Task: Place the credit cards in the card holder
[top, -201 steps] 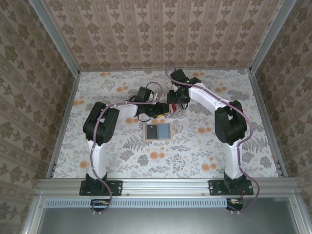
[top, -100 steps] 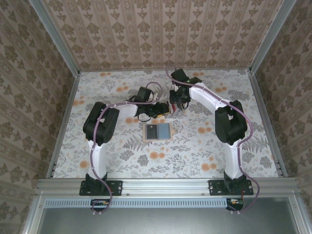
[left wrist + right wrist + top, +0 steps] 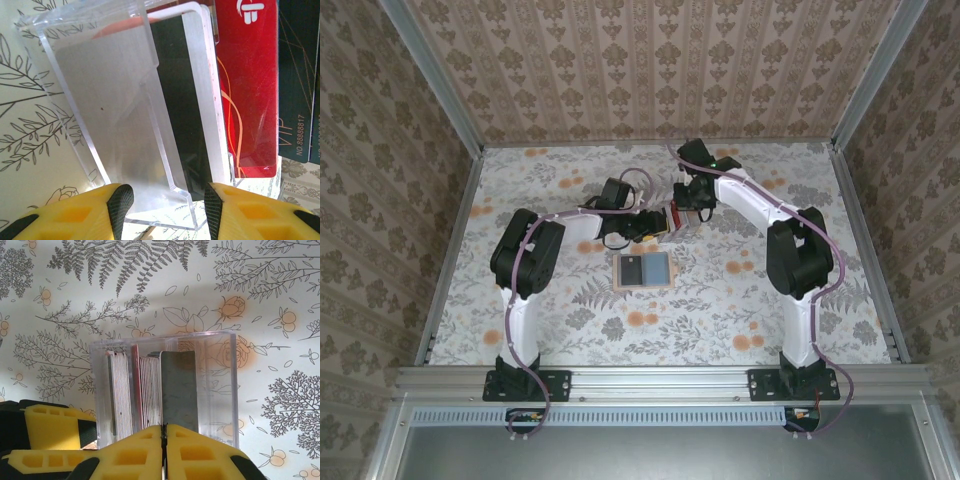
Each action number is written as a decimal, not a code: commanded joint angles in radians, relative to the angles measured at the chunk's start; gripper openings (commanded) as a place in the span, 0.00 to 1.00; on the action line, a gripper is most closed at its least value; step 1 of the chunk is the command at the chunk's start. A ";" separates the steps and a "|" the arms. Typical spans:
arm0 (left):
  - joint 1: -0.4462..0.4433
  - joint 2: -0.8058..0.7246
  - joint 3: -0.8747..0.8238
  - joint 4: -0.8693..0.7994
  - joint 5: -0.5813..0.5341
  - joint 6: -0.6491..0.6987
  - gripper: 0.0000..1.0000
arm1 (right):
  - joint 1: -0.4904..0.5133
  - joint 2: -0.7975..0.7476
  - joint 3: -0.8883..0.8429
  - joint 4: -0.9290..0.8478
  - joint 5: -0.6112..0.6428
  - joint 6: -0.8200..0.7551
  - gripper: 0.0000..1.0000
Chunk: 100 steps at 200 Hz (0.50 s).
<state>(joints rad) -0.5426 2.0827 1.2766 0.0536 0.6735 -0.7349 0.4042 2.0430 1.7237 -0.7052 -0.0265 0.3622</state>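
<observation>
Top view: card holder (image 3: 643,270) lies open and flat at centre frame, grey-blue inside up, on the bench (image 3: 720,310), just below the spot where both arms meet. Left end effector (image 3: 655,226) and right end effector (image 3: 686,211) converge there. The credit cards (image 3: 671,222) show only as a small red fleck between them; the container is too small to make out.

Left wrist view: clear acrylic box (image 3: 115,110) fills the centre. Red card (image 3: 247,100) and dark "VIP" cards (image 3: 295,90) lie at right, cut by the frame edge. Left end effector (image 3: 162,210) has its fingers apart with the box's near end between them. Both black pads (image 3: 122,202) seem to bear on the box.

Right wrist view: looking down into the clear acrylic box (image 3: 220,390), credit cards (image 3: 145,395) stand on edge in a row, white, red and grey. One grey card (image 3: 178,390) leans face-up and stands above the rest. Right end effector (image 3: 164,432) has its fingers pressed together, with that card's left edge running into the seam. Whether it is pinched cannot be told. A yellow finger (image 3: 50,432) of the left end effector sits against the box's left wall.

Surface: pale cloth with a fern and orange-flower print. Enclosure: damask-patterned walls (image 3: 650,60) and an aluminium rail (image 3: 660,380) along the bottom.
</observation>
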 commanded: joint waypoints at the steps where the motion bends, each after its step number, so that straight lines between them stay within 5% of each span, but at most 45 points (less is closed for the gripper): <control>1: -0.016 0.028 -0.011 -0.007 0.009 -0.013 0.49 | -0.004 -0.050 -0.017 -0.001 -0.046 0.003 0.08; 100: -0.020 0.027 -0.008 -0.008 0.010 -0.013 0.48 | -0.024 -0.090 -0.057 0.030 -0.100 0.017 0.08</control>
<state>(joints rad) -0.5430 2.0823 1.2766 0.0536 0.6735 -0.7345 0.3836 1.9926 1.6886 -0.6922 -0.0746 0.3660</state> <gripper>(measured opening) 0.487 0.085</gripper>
